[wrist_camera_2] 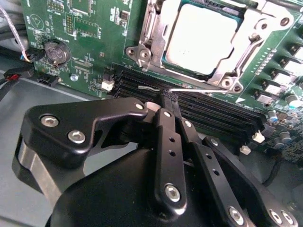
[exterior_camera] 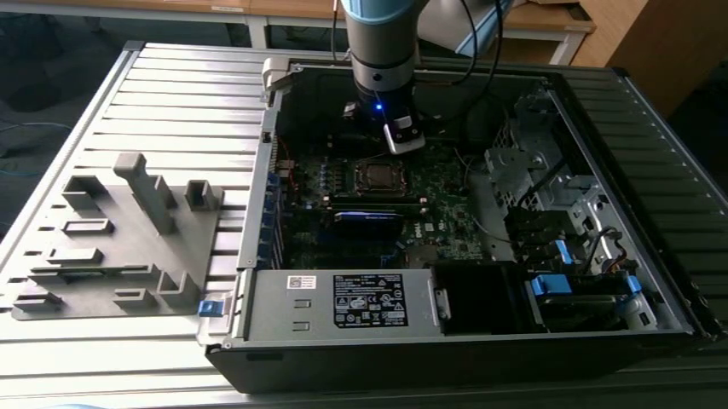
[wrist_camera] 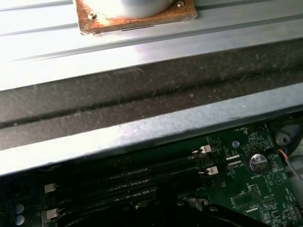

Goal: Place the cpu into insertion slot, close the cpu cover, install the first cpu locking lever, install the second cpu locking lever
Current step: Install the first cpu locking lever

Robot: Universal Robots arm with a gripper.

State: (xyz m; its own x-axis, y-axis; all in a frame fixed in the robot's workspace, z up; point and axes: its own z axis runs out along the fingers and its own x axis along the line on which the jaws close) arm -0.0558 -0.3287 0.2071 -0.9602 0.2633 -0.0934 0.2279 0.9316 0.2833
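Observation:
The cpu (wrist_camera_2: 201,40), with its dull silver top, lies flat in the socket on the green motherboard (wrist_camera_2: 90,61). The silvery cpu cover (wrist_camera_2: 222,71) is folded down around it. A thin locking lever (wrist_camera_2: 199,90) runs along the socket edge nearest my gripper, and its flattened end (wrist_camera_2: 144,87) sticks out past the corner. My black gripper (wrist_camera_2: 168,97) is shut, with its tips right at this lever, beside the memory slots. In the exterior view the gripper (exterior_camera: 395,141) hangs inside the open computer case, just behind the socket (exterior_camera: 376,175).
Black memory slots (wrist_camera_2: 213,111) lie between the gripper and the socket. A coin battery (wrist_camera_2: 56,51) and cables (wrist_camera_2: 19,71) sit off to one side. A grey fixture tray (exterior_camera: 114,239) lies on the exterior view's left. The power supply (exterior_camera: 353,302) and drive bays (exterior_camera: 569,281) fill the case front.

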